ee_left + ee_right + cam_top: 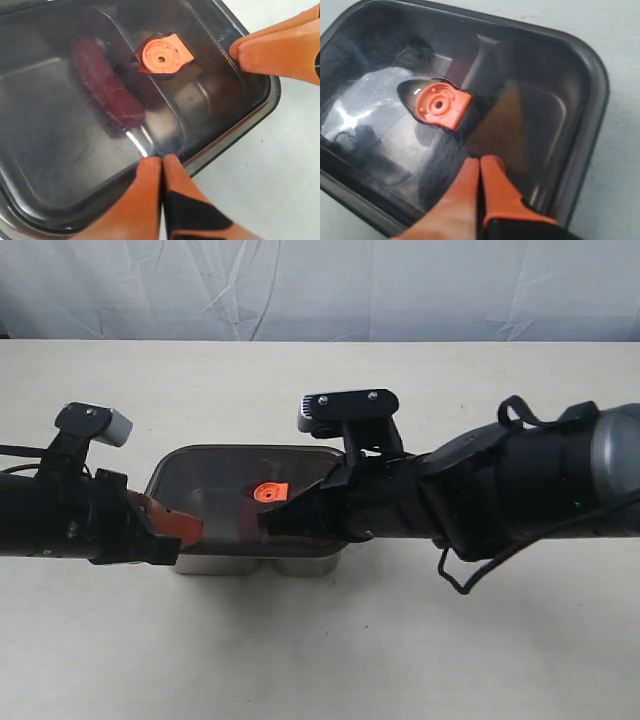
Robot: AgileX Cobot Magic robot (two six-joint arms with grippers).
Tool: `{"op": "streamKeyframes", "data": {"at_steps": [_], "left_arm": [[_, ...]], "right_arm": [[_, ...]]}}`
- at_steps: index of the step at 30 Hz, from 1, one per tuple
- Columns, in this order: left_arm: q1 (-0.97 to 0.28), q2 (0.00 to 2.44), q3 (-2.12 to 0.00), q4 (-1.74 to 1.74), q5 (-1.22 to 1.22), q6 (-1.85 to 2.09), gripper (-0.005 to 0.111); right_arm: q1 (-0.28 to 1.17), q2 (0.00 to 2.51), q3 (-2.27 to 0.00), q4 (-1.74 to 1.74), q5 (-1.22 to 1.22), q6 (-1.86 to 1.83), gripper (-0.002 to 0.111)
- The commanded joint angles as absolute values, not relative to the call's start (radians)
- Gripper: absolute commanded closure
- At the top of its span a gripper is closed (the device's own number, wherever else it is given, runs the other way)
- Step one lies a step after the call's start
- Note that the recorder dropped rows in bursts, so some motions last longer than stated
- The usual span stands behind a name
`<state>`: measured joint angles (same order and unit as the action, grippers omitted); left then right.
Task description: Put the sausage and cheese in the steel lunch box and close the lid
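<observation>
The steel lunch box (300,564) stands mid-table with the dark translucent lid (225,480) lying on it, orange valve (270,492) up. Through the lid the red sausage (107,87) shows in one compartment. A dim orange-brown wedge, the cheese (502,125), shows in the other. My left gripper (194,530) is shut, its tips (162,160) on the lid's edge at the box's left end. My right gripper (264,523) is shut too, tips (480,161) moving above the lid near its right end. Nothing is held between either pair of fingers.
The box sits on a pale tabletop (400,660), with a wrinkled light backdrop (320,285) behind it. Both arms stretch over the table from the sides and meet above the box. The right gripper's orange fingers (272,52) show over the lid's far corner in the left wrist view.
</observation>
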<state>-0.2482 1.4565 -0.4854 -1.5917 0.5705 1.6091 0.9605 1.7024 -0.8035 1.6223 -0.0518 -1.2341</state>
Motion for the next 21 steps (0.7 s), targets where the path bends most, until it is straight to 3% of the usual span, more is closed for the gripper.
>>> {"op": "streamKeyframes", "data": {"at_steps": [1,21], "left_arm": [[-0.253,1.462,-0.491,-1.571,0.524,1.616,0.107],[-0.253,1.559,-0.491,-1.512,0.499,1.502,0.107]], "right_arm": [[0.955,1.782,-0.848,1.609,-0.021,-1.243,0.109],[0.955,1.785,-0.848,1.654,-0.091,-1.237,0.109]]}}
